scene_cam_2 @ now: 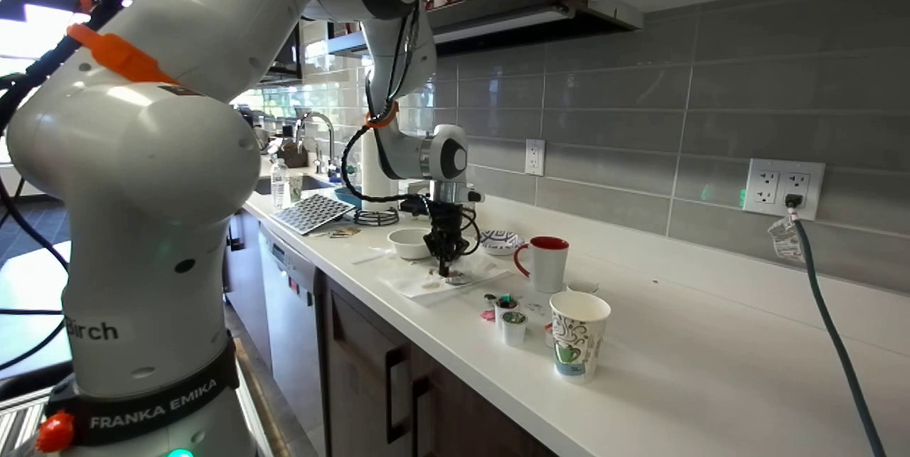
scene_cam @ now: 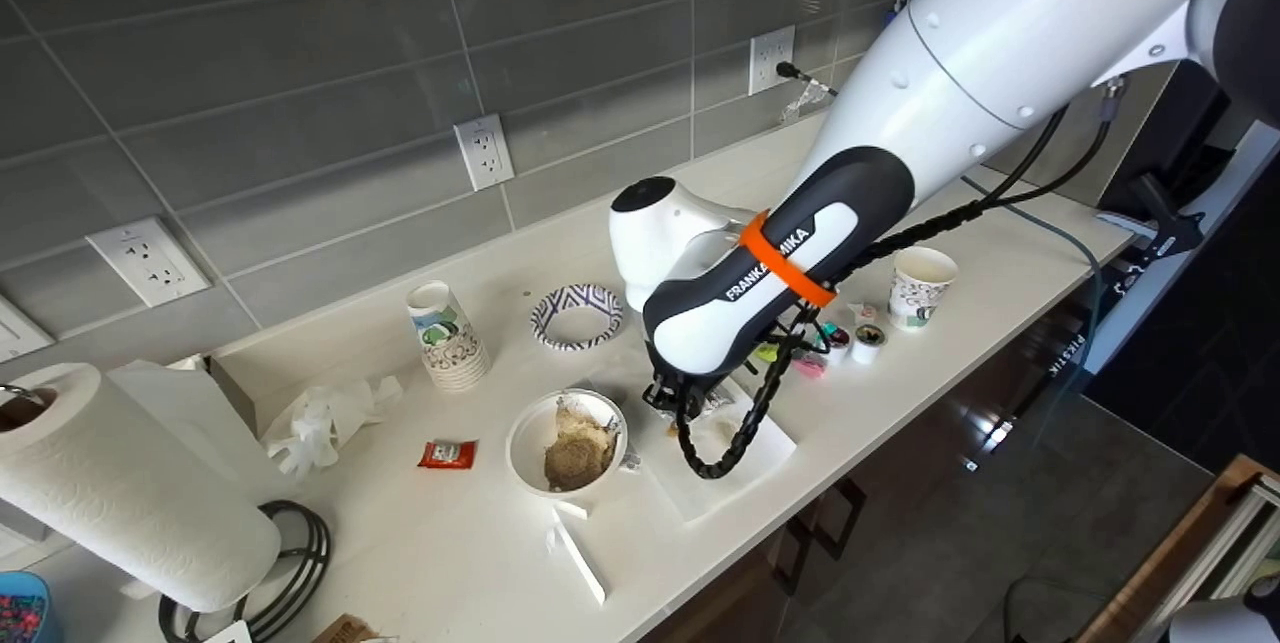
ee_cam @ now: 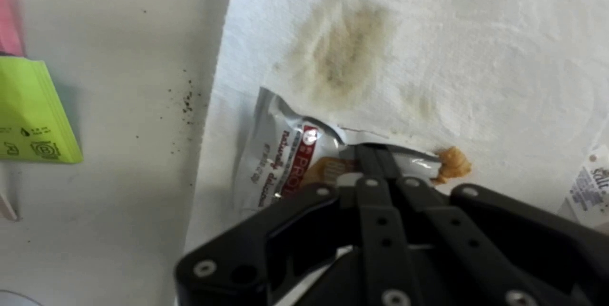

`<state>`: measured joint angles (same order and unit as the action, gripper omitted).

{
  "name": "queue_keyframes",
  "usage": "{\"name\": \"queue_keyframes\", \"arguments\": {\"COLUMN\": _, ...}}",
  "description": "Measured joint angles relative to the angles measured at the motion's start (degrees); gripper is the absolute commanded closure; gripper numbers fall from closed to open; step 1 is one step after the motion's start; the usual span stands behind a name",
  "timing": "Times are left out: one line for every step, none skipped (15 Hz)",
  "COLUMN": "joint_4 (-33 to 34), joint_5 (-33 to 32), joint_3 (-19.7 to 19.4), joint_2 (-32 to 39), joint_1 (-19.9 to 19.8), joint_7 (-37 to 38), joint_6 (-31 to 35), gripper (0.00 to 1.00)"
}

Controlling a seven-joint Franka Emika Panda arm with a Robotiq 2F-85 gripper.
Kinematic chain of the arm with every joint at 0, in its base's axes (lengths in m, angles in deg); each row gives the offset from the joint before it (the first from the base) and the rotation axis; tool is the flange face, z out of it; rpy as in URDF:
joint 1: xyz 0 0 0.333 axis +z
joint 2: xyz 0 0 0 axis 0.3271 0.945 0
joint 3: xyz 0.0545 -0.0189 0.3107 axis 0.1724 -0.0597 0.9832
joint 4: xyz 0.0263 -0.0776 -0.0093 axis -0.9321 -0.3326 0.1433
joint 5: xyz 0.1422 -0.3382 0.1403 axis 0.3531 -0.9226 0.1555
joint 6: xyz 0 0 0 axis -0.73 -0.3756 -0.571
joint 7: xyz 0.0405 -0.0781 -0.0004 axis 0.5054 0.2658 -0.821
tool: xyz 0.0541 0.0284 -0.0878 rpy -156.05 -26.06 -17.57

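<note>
While over 1 packet [ee_cam: 296, 165], 1 gripper [ee_cam: 379, 153]

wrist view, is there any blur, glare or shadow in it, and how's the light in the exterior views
Wrist view: bright glints on the wrapper, soft fine print on the green packet, dim shadow along the left edge of the paper sheet; both exterior views: highlights on the arm; in an exterior view, the tiled wall reflects light.

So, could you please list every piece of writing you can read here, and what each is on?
"FRANKA EMIKA": robot arm
"Birch": robot arm
"PIKSTIK": grabber tool
"naturally delicious": silver packet
"PRO", then unclear: silver packet
"salt": white packet
Too small or blurred: remaining print, including on the green packet and red packet.
</note>
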<state>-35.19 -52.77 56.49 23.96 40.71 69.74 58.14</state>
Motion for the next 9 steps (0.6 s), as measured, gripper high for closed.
{"name": "queue_keyframes", "arguments": {"joint_4": -0.21, "joint_5": -0.37, "joint_3": -0.15, "joint_2": -0.35, "joint_1": 0.07, "joint_7": 0.14, "joint_6": 0.74, "gripper": 1.00}}
{"name": "queue_keyframes", "arguments": {"joint_4": -0.42, "joint_5": -0.66, "joint_3": -0.29, "joint_2": -0.71, "joint_1": 0.14, "joint_7": 0.21, "joint_6": 1.48, "gripper": 1.00}}
{"name": "queue_keyframes", "arguments": {"joint_4": -0.68, "joint_5": -0.93, "joint_3": -0.41, "joint_2": -1.10, "joint_1": 0.18, "joint_7": 0.27, "joint_6": 2.34, "gripper": 1.00}}
{"name": "queue_keyframes", "arguments": {"joint_4": -0.98, "joint_5": -1.12, "joint_3": -0.45, "joint_2": -1.49, "joint_1": 0.18, "joint_7": 0.31, "joint_6": 3.30, "gripper": 0.74}}
{"name": "queue_keyframes", "arguments": {"joint_4": -1.41, "joint_5": -1.19, "joint_3": -0.47, "joint_2": -1.92, "joint_1": 0.18, "joint_7": 0.32, "joint_6": 4.26, "gripper": 0.73}}
{"name": "queue_keyframes", "arguments": {"joint_4": -1.89, "joint_5": -1.20, "joint_3": -0.47, "joint_2": -2.30, "joint_1": 0.18, "joint_7": 0.32, "joint_6": 5.28, "gripper": 0.68}}
{"name": "queue_keyframes", "arguments": {"joint_4": -2.34, "joint_5": -1.20, "joint_3": -0.47, "joint_2": -2.65, "joint_1": 0.18, "joint_7": 0.32, "joint_6": 6.19, "gripper": 0.60}}
{"name": "queue_keyframes", "arguments": {"joint_4": -2.84, "joint_5": -1.19, "joint_3": -0.44, "joint_2": -3.05, "joint_1": 0.18, "joint_7": 0.32, "joint_6": 7.16, "gripper": 0.53}}
{"name": "queue_keyframes", "arguments": {"joint_4": -3.40, "joint_5": -1.19, "joint_3": -0.41, "joint_2": -3.47, "joint_1": 0.18, "joint_7": 0.32, "joint_6": 8.05, "gripper": 0.44}}
